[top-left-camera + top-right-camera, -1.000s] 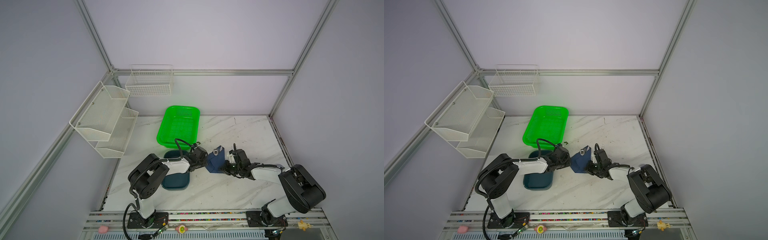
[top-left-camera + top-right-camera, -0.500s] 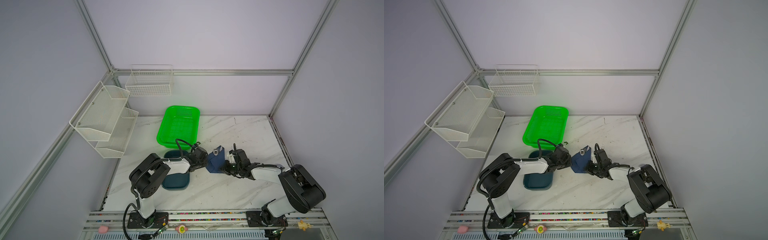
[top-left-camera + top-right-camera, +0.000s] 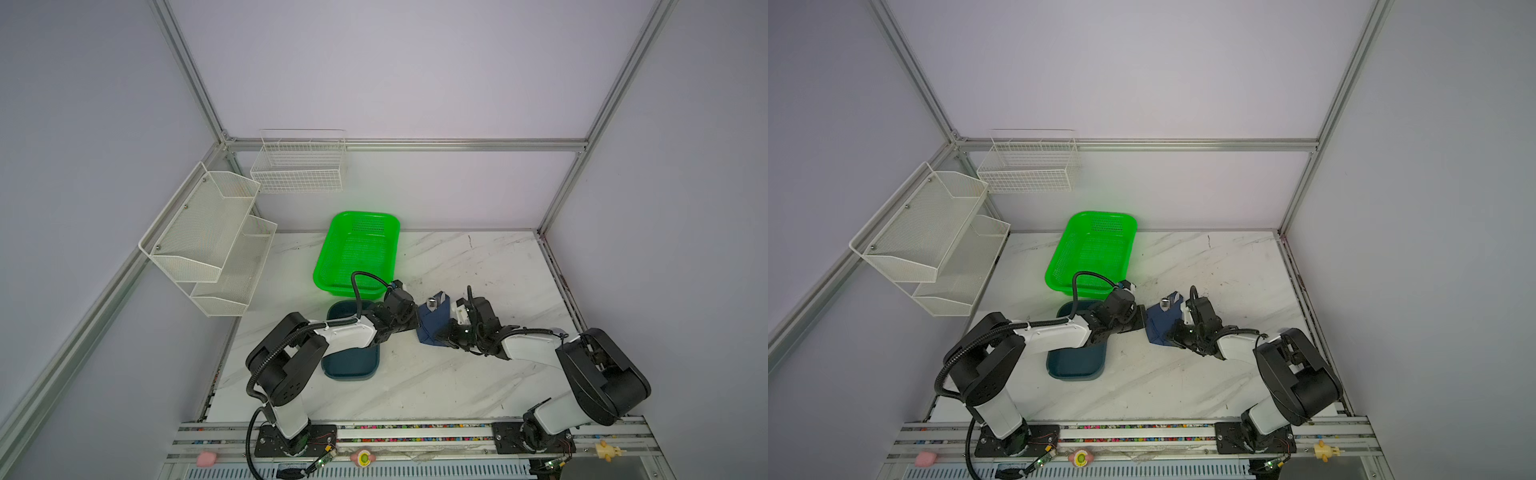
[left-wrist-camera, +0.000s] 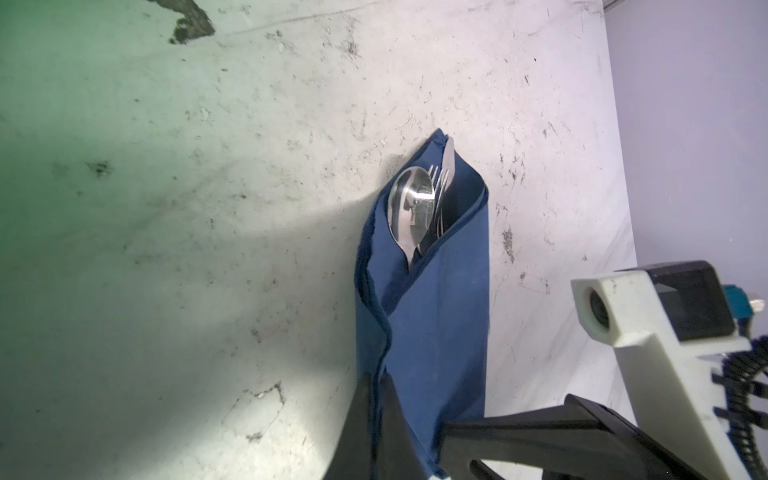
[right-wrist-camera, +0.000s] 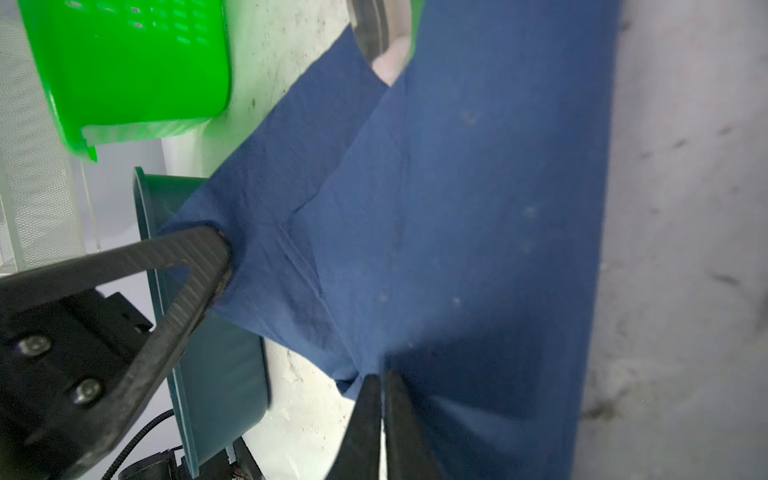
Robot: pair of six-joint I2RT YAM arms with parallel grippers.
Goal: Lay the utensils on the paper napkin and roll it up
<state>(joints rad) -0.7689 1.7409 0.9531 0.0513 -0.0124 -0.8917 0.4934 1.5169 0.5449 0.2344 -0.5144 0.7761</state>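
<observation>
The navy paper napkin (image 3: 433, 323) (image 3: 1160, 325) lies folded around the utensils on the marble table, right of the teal tray. A spoon bowl, fork tines and a knife tip (image 4: 412, 203) stick out of its far open end (image 3: 434, 300). My left gripper (image 4: 376, 379) (image 3: 417, 322) is shut on the napkin's left flap edge. My right gripper (image 5: 382, 375) (image 3: 442, 333) is shut on the napkin's near corner (image 5: 357, 374). The left gripper's finger (image 5: 208, 253) shows pinching the flap in the right wrist view. The utensils' handles are hidden inside the fold.
The dark teal tray (image 3: 353, 368) (image 3: 1075, 368) sits under the left arm, with a clear gap to the napkin's flap (image 5: 216, 374). A green basket (image 3: 357, 253) (image 5: 124, 62) stands behind it. White mesh shelves (image 3: 208, 237) and a wire basket (image 3: 299, 166) hang on the walls.
My left gripper has shut on the napkin's left flap. The right gripper has kept its grip, and the napkin bundle has barely moved.
</observation>
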